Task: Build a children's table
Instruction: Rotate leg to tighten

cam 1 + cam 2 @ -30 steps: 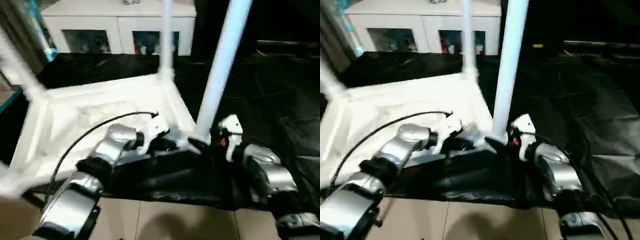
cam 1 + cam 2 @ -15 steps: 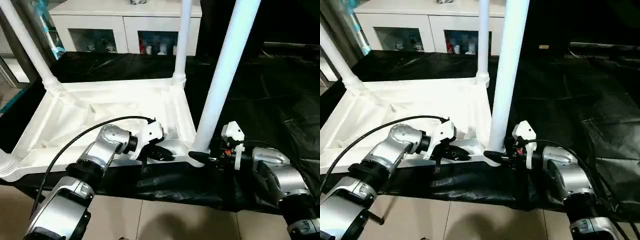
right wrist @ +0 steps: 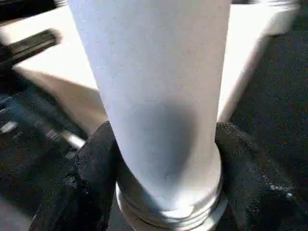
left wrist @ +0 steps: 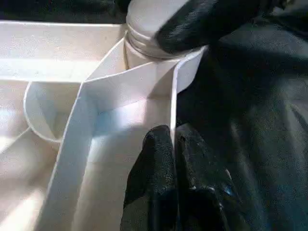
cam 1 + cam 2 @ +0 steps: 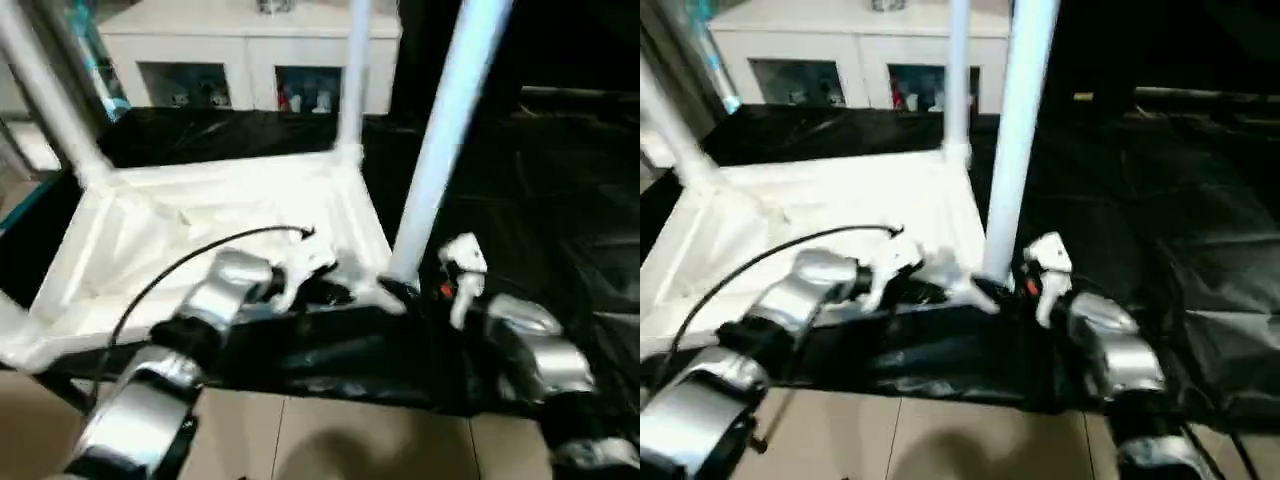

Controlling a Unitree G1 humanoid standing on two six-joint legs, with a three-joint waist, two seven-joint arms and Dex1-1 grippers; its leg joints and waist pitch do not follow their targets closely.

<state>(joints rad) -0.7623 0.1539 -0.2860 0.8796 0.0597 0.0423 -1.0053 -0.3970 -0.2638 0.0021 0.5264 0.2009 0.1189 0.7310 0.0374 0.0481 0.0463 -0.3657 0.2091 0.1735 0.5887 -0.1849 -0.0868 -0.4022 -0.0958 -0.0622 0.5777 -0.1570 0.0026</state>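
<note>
The children's table [image 5: 200,220] lies upside down on a black sheet, with its white legs pointing up. At the near right corner, my right gripper [image 5: 405,290] is shut on the base of the tall near leg [image 5: 440,130]. In the right wrist view its fingers [image 3: 96,168] press both sides of that leg [image 3: 154,96] just above the socket. My left gripper [image 5: 325,290] is shut on the table's thin rim wall [image 4: 173,96] beside that corner. Its black fingertips [image 4: 159,183] pinch the wall from both sides. A far leg [image 5: 352,80] stands behind.
A white cabinet [image 5: 240,50] with glass-fronted compartments stands behind the table. The black sheet [image 5: 540,200] spreads to the right. Another leg [image 5: 45,100] rises at the far left corner. Tiled floor [image 5: 330,440] shows at the near edge.
The head view has shaken and shifted. Both grippers stay at the near right corner. The right fingers have drawn in closer around the leg's base.
</note>
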